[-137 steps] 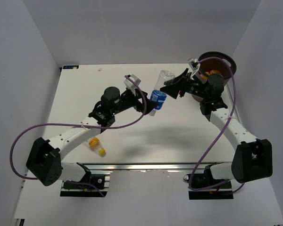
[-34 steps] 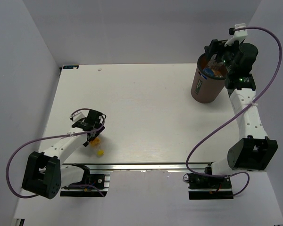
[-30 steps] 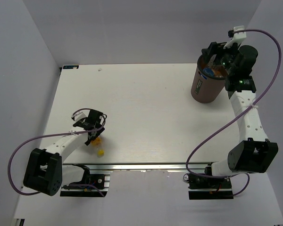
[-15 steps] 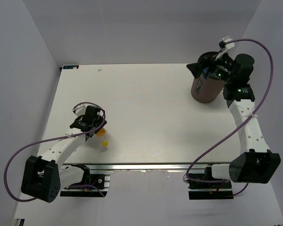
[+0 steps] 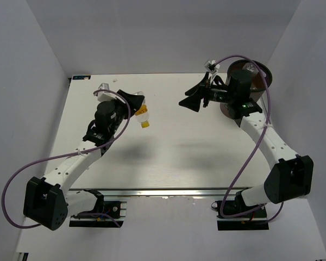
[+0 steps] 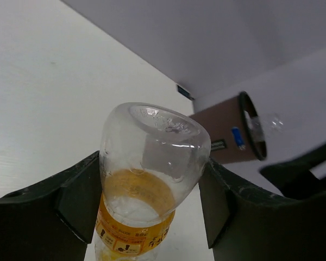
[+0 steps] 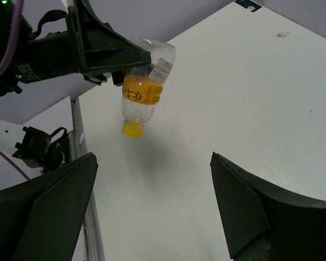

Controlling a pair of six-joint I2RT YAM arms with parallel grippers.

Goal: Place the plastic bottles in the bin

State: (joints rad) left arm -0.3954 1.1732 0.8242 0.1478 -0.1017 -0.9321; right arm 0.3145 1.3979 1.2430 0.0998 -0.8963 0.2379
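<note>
A small plastic bottle (image 5: 143, 115) with an orange label and yellow cap hangs cap-down above the table's left half. My left gripper (image 5: 137, 104) is shut on its clear base end. The left wrist view shows the bottle (image 6: 152, 179) pressed between both fingers. My right gripper (image 5: 189, 101) is open and empty, right of the bottle and pointing at it. Its wrist view shows the bottle (image 7: 143, 89) ahead, beyond the spread fingertips (image 7: 92, 157). The dark-brown bin (image 5: 265, 76) stands at the back right, largely hidden by the right arm. It also shows in the left wrist view, bin (image 6: 228, 136).
Something clear glints at the bin's mouth (image 5: 250, 66). A metal rail (image 5: 168, 191) runs along the table's near edge. Grey walls close in the left, back and right sides. A small blue tag (image 5: 81, 76) sits at the back-left corner.
My left gripper closed on the small bottle near the front left, lifted it and carried it toward the back middle. My right arm swung from above the bin leftward over the table, still open.
</note>
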